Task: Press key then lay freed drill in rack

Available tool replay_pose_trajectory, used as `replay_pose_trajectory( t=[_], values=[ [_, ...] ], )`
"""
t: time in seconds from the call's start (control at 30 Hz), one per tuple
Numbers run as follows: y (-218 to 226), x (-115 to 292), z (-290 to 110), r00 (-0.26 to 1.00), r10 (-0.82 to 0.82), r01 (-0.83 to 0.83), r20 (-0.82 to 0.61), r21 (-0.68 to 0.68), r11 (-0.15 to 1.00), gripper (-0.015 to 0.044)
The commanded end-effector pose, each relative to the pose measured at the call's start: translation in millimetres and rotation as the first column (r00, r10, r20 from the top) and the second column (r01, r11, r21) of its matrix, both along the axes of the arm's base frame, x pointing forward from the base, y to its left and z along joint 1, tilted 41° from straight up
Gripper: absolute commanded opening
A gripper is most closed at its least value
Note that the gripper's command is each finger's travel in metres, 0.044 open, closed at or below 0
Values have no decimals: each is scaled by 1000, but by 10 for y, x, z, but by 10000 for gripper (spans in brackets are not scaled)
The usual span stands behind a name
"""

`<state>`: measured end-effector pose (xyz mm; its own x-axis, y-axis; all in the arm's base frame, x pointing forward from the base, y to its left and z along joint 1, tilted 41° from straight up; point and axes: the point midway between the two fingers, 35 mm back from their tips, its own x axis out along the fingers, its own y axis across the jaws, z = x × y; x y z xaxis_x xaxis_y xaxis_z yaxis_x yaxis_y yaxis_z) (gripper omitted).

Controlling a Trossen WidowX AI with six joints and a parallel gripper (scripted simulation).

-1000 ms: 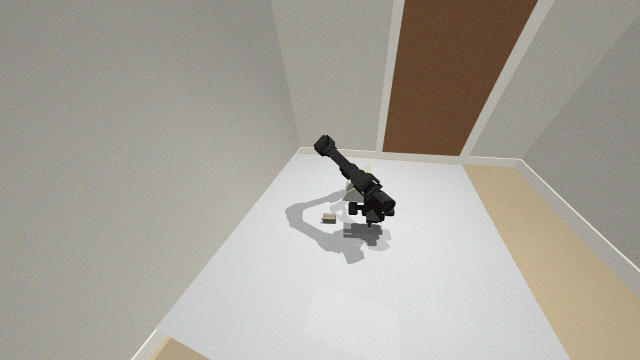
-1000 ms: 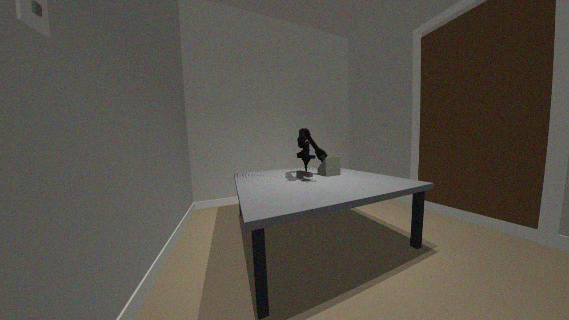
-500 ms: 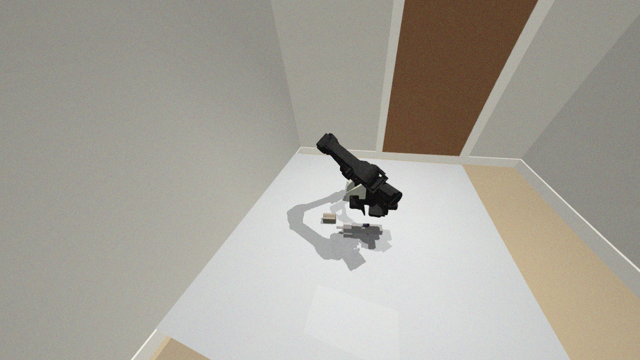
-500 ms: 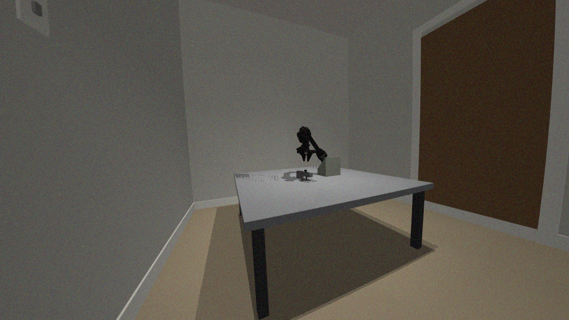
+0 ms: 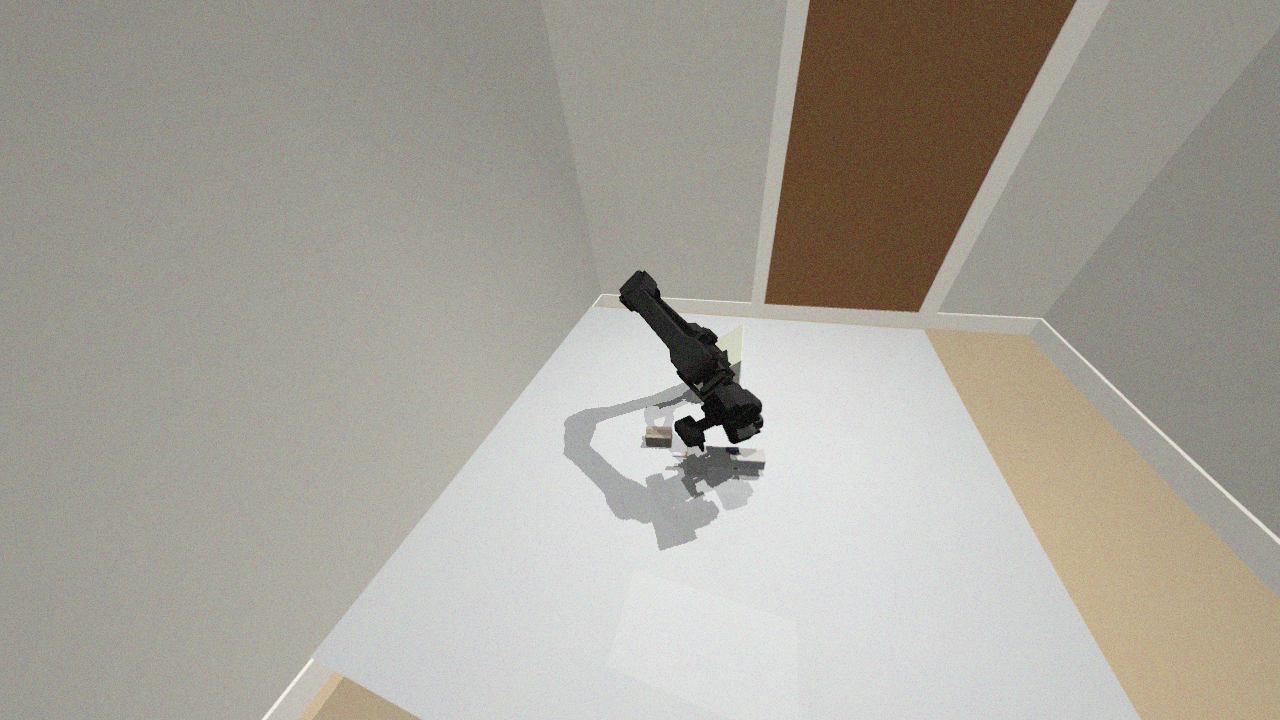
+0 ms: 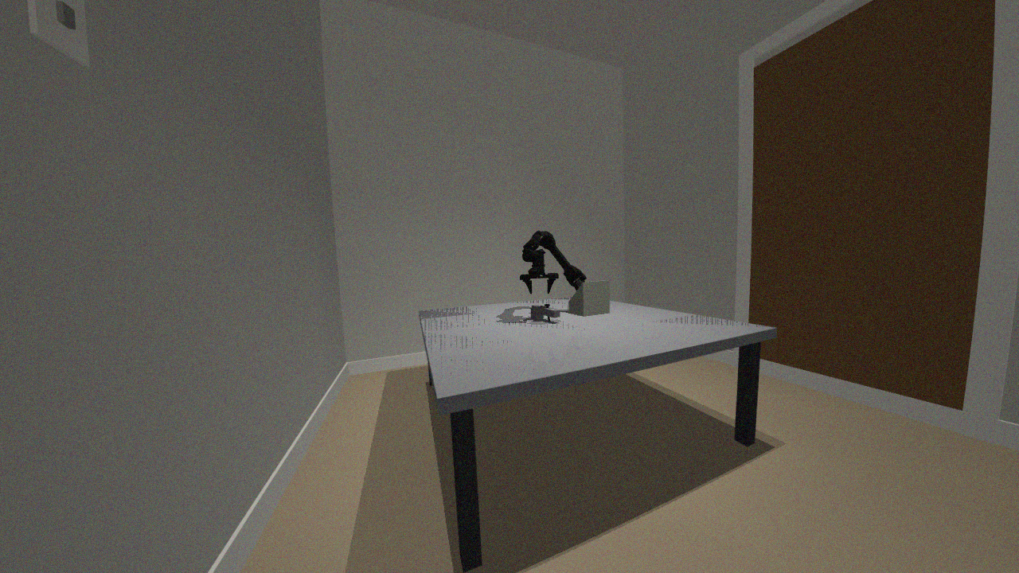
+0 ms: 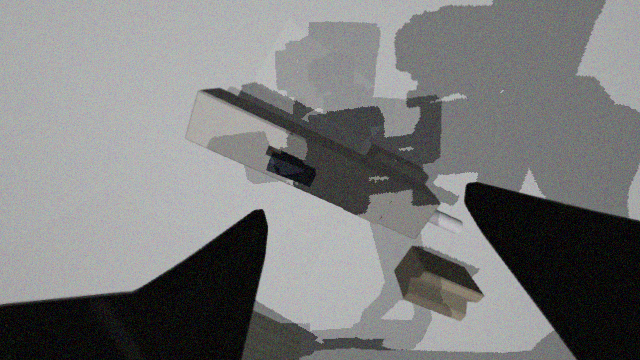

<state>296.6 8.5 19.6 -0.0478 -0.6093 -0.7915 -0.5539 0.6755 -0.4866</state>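
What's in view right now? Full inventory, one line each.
Long block: 1, pale grey, on the table below the tool.
Key: 1, dark, set in the block's top.
Drill tip: 1, white, pokes from the block's end.
Rack: 1, tan, stepped, beside the block's end.
Box: 1, grey, by the arm's base.
Table: 1, light grey top, dark legs.
Door panel: 1, brown.
Arm: 1, black.
Tool: 1, black, open, holds nothing.

Grey walls (image 6: pixel 462 163) all round. Tan floor (image 6: pixel 712 498), white skirting (image 6: pixel 278 477). Brown panel (image 6: pixel 869 199) w/ pale frame, right of gripper (image 6: pixel 538 287) in exterior view. Pale tabletop (image 6: pixel 570 348) under gripper, dark legs (image 6: pixel 464 484). Dim light, shadow under table.
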Motion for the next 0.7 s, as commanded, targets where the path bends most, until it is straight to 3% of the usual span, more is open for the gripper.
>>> replay_pose_trajectory(
  t=[0.0, 0.2, 0.37, 0.67],
  values=[
    [-504, -70, 55, 923, 294, -292, -250, 46, 955, 440],
    [-1018, -134, 166, 709, 541, -537, -453, 152, 830, 440],
    [-1297, -202, 238, 548, 636, -633, -544, 227, 740, 440],
    [-1311, -206, 242, 539, 640, -637, -548, 231, 735, 440]
  ],
)
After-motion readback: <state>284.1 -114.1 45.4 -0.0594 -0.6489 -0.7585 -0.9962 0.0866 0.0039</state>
